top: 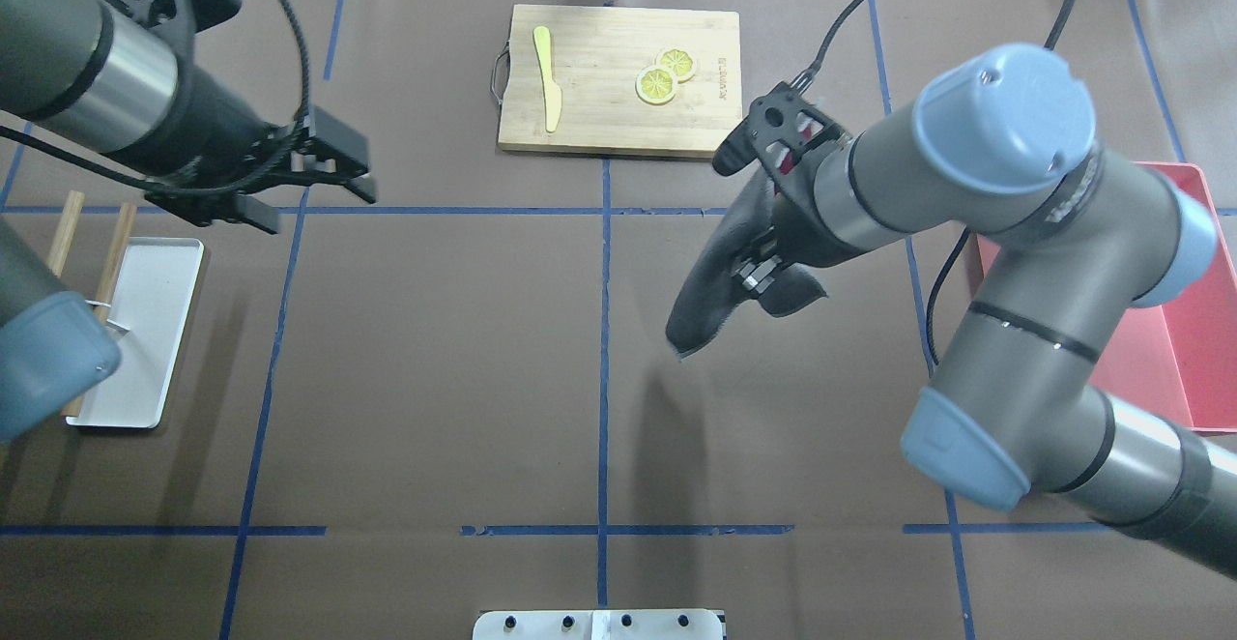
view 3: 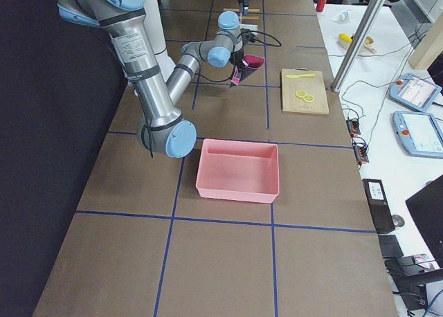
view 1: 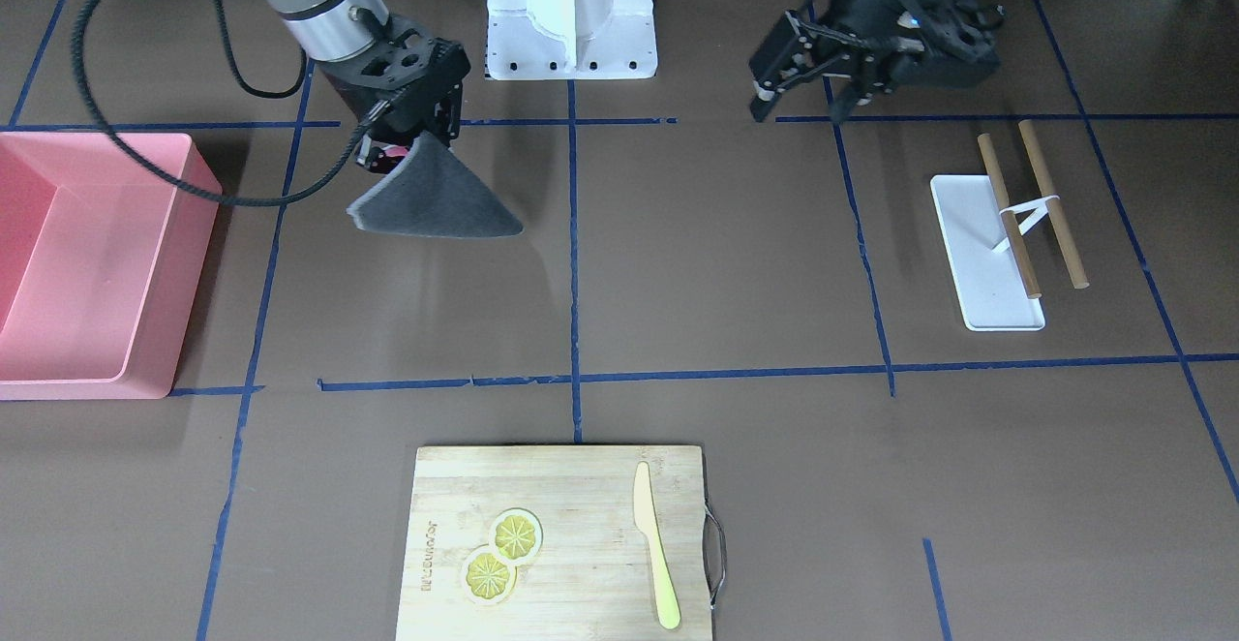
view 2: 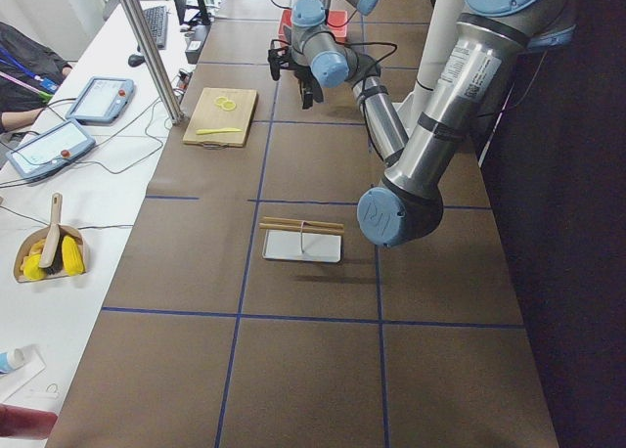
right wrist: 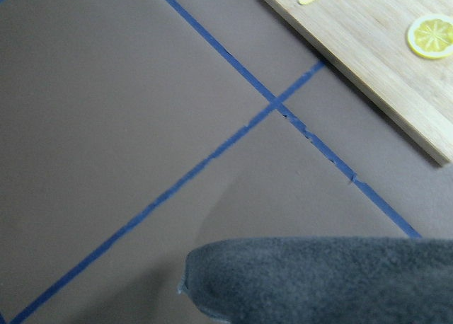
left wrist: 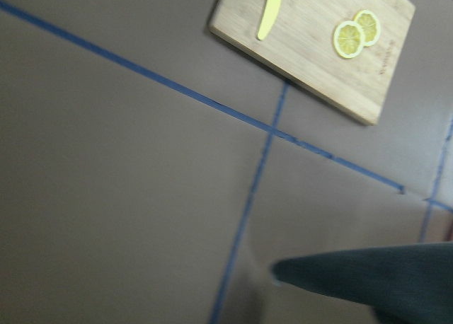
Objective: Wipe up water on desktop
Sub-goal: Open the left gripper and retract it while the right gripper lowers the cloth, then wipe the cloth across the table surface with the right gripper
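The desktop is a matte brown surface crossed by blue tape lines; I see no water on it. My right gripper is shut on a dark grey cloth and holds it hanging well above the desktop, right of the centre tape line in the overhead view. The cloth's edge also shows in the right wrist view and in the left wrist view. My left gripper is open and empty, hovering above the desktop over a tape crossing, far from the cloth.
A pink bin stands at the table's end on my right. A wooden cutting board with two lemon slices and a yellow knife lies at the far edge. A small white tray with two wooden sticks lies under my left arm.
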You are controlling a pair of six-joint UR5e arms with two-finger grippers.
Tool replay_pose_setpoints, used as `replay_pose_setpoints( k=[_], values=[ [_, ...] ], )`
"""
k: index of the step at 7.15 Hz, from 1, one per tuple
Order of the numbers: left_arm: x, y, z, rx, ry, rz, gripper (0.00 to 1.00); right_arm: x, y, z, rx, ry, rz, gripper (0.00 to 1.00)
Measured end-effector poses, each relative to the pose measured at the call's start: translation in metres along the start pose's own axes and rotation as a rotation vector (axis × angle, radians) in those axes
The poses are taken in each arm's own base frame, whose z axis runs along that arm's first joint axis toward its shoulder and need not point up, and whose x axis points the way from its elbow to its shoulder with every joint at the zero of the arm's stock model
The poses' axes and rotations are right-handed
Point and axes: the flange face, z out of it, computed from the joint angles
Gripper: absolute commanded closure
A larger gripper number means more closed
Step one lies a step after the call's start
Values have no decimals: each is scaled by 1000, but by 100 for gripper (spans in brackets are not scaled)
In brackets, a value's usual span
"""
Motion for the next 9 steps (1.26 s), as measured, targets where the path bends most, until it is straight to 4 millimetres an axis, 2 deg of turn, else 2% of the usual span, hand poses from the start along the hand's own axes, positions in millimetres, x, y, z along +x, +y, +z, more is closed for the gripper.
replay_pose_setpoints(
  k=[1,2,4,6,7,8,9],
  values=[
    [-37,-10,-4,-11,-82,113,0,18,3,-13,-48,12,59,100],
    [-86,-21,-11,-26,-152,211,0,31,9,-21,-83,32,127,100],
    [-206,-46,-34,-51,-262,301,0,41,21,-23,-126,61,358,100],
    [-337,-75,-55,-106,-295,345,0,41,41,-8,-168,80,476,100],
    [-389,-84,-60,-131,-265,355,0,29,52,12,-194,102,497,100],
    [-414,-87,-62,-140,-243,356,0,10,62,34,-214,129,494,100],
    [-424,-88,-63,-142,-232,355,0,-7,69,57,-236,152,492,100]
  ],
)
